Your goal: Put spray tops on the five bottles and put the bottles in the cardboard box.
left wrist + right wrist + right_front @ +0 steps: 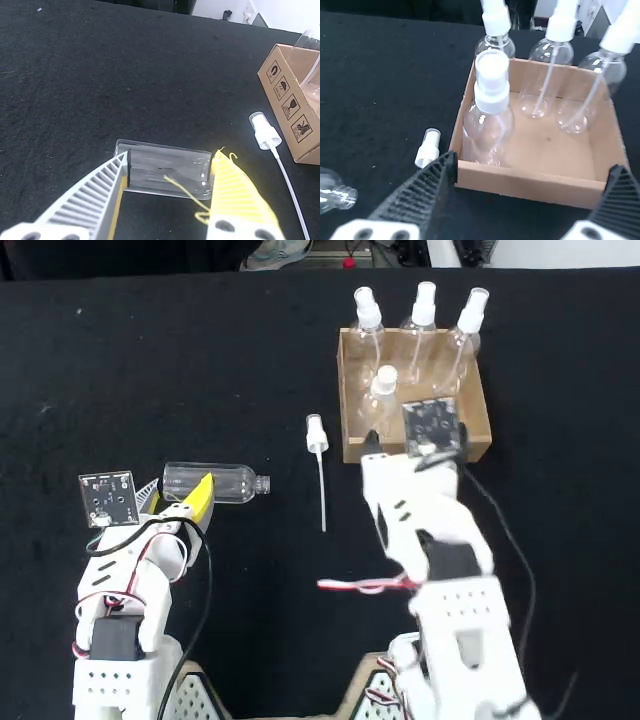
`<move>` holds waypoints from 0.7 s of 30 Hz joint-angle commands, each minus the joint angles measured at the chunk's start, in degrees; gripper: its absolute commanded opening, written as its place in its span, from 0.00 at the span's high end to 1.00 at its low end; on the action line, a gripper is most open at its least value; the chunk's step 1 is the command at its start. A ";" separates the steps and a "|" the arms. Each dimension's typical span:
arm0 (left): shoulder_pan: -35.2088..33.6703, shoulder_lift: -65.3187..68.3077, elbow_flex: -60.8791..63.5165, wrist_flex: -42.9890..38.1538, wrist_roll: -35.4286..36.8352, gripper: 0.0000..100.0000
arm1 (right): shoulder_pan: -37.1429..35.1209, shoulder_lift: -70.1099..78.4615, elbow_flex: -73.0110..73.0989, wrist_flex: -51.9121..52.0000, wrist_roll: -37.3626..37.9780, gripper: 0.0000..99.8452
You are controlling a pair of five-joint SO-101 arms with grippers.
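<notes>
Black table (150, 360): left pincer (171, 157) spread astride the lying bottle (160, 175); right pincer (534, 167) gaping before cardboard box (520, 184)

Black cloth (200, 370) lies under everything, matt and faintly fuzzy. The lying bottle (215, 482) is clear glossy plastic, and the loose spray top (317, 435) is smooth white plastic. The box (530, 182) is matt brown cardboard. Both grippers are ribbed matt plastic: the left gripper (171, 159) white and yellow, the right gripper (532, 167) black.
</notes>
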State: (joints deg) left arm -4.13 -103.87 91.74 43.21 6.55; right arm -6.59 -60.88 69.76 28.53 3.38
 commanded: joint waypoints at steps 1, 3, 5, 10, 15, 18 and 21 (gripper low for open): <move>-2.68 -0.62 -1.27 -1.49 -0.35 0.74 | -0.18 -12.62 -1.80 10.20 0.62 0.58; -6.20 -0.62 -2.59 -1.58 -0.09 0.74 | -3.43 -17.27 -3.38 16.26 1.41 0.58; -9.71 -0.62 -4.62 -1.58 0.00 0.74 | -8.35 -20.26 -4.62 21.10 4.04 0.58; -14.37 -0.35 -8.66 -1.05 -0.53 0.74 | -22.68 -20.09 -4.62 25.05 7.30 0.58; -14.02 8.35 -14.20 -1.49 -4.22 0.74 | -29.45 -14.11 -4.35 23.56 4.84 0.58; -14.02 20.66 -20.70 -3.43 -4.48 0.74 | -29.89 -11.91 -2.24 19.69 0.53 0.58; -14.02 35.87 -28.09 -6.24 -4.66 0.74 | -29.89 -11.74 0.84 17.41 0.09 0.58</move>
State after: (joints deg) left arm -17.76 -86.20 75.30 41.01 2.59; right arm -35.69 -76.97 69.23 49.27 4.62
